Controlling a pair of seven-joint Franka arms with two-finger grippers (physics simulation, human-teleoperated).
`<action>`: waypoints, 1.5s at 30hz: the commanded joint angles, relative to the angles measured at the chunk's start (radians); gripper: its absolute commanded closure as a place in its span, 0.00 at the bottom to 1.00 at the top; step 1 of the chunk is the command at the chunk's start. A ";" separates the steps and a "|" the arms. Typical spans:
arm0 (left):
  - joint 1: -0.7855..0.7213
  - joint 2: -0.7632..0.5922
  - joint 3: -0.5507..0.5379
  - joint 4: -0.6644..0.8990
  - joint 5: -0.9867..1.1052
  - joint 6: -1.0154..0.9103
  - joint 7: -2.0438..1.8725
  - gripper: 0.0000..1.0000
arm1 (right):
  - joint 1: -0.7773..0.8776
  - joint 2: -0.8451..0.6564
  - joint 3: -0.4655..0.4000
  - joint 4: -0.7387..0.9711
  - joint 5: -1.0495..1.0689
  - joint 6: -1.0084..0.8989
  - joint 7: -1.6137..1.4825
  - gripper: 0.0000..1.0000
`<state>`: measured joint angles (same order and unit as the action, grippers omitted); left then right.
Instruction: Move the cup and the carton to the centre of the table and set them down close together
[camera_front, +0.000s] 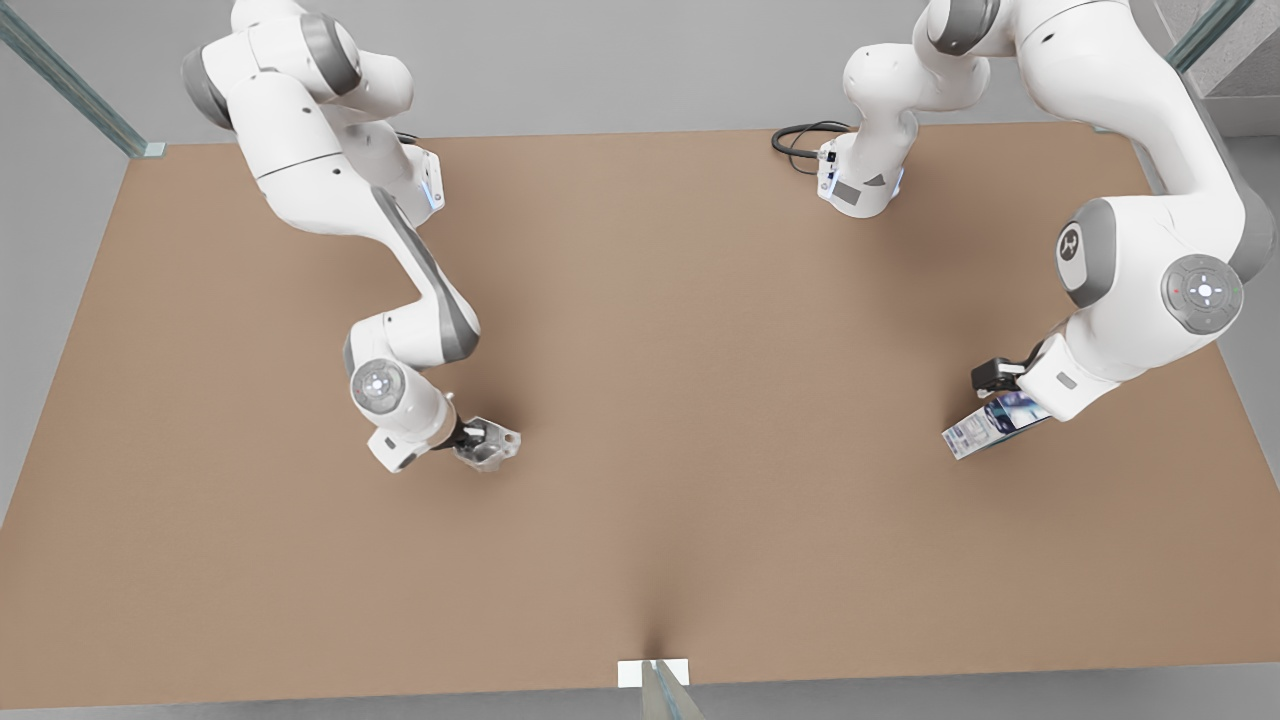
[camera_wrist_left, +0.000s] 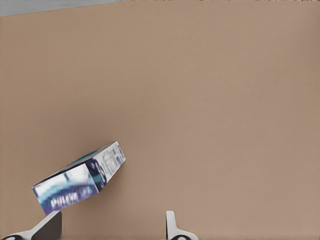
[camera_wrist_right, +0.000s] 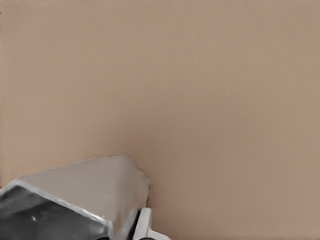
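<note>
Spanning table (camera_front: 640, 330): bare brown middle, open between both arms.
Left gripper (camera_front: 995, 405): fingers open near tilted white-blue carton (camera_front: 985, 428), front view's right.
Right gripper (camera_front: 470, 437): fingers grip grey faceted cup (camera_front: 490, 445), front view's left.

A black cable (camera_front: 800, 140) lies looped at about one o'clock on the brown surface, close to the far edge. A small white square marker (camera_front: 653, 673) sits at six o'clock on the near edge, with a glassy strut (camera_front: 668, 695) crossing it. Another glass strut (camera_front: 75, 90) runs diagonally at ten o'clock, ending in a pale bracket (camera_front: 152, 149). A grey floor (camera_front: 40, 240) surrounds everything.
</note>
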<state>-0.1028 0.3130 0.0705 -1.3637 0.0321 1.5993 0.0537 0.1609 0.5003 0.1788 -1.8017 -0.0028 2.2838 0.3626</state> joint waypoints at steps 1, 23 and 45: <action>0.000 0.000 0.000 0.000 0.000 0.001 0.000 0.00 | 0.000 0.012 0.010 0.018 -0.011 -0.003 0.024 0.79; 0.003 0.035 0.066 -0.005 0.000 0.033 0.665 0.00 | 0.190 0.319 0.025 0.545 0.029 -0.208 0.276 0.79; 0.002 0.044 0.209 -0.333 -0.014 0.300 1.192 0.00 | 0.356 0.569 0.024 0.860 0.029 -0.129 0.522 0.10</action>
<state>-0.1014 0.3587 0.2842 -1.6966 0.0187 1.8991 1.2606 0.5169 1.0693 0.2025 -0.9419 0.0269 2.1551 0.8866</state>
